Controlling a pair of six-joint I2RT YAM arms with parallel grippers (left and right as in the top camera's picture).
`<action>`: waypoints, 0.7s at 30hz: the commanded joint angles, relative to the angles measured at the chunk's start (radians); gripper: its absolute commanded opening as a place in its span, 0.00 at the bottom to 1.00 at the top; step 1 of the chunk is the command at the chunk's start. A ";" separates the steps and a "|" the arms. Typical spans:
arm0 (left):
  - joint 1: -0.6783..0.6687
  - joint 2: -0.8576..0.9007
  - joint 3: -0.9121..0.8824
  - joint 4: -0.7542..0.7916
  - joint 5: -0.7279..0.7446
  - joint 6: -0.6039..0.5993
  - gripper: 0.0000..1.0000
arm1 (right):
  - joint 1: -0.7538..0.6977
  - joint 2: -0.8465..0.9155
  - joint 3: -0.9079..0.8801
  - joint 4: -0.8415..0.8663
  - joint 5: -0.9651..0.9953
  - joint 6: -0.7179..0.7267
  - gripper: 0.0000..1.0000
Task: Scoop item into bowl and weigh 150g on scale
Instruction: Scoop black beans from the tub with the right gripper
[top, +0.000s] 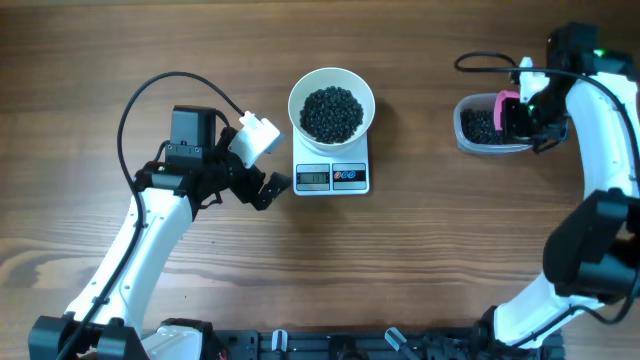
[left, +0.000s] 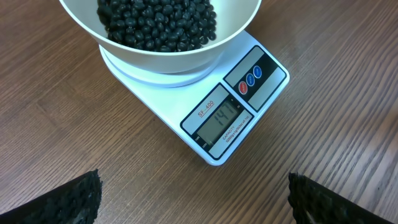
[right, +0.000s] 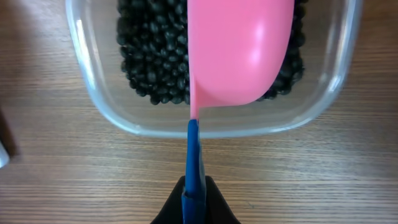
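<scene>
I am in the middle of topping up: the bowl (left: 186, 59) sits on the scale (left: 171, 106) at the middle of the table (top: 450, 250), well filled with beans (left: 155, 25). The display (left: 224, 119) on the near edge seems to read 141, so I judge the weight a little short of the target. My right pincer (right: 194, 200) is pressed together on the blue handle (right: 193, 149) of the pink scoop (right: 239, 50), which hangs over the clear tub (right: 93, 93) at the far right, above the beans left inside it. The scoop's long axis runs straight out from my fingers, handle end towards me and cup end pointing out over the tub; its rounded underside faces my wrist camera, so I cannot tell whether it holds anything. My left pincer (left: 199, 208) is spread wide and holds nothing, hovering just left of the scale and near its display. The next move, as I judge it, calls for only a small lift of beans, carried level leftwards to the bowl and tipped in slowly while the display is watched, since a full scoop would likely overshoot.
</scene>
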 joint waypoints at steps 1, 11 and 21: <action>0.003 -0.002 -0.006 0.000 0.008 0.005 1.00 | 0.003 0.059 -0.010 -0.002 0.026 -0.005 0.04; 0.003 -0.002 -0.006 -0.001 0.008 0.005 1.00 | 0.077 0.110 -0.014 -0.011 0.009 -0.087 0.04; 0.003 -0.002 -0.006 -0.001 0.008 0.005 1.00 | 0.105 0.124 -0.017 -0.066 -0.025 -0.079 0.04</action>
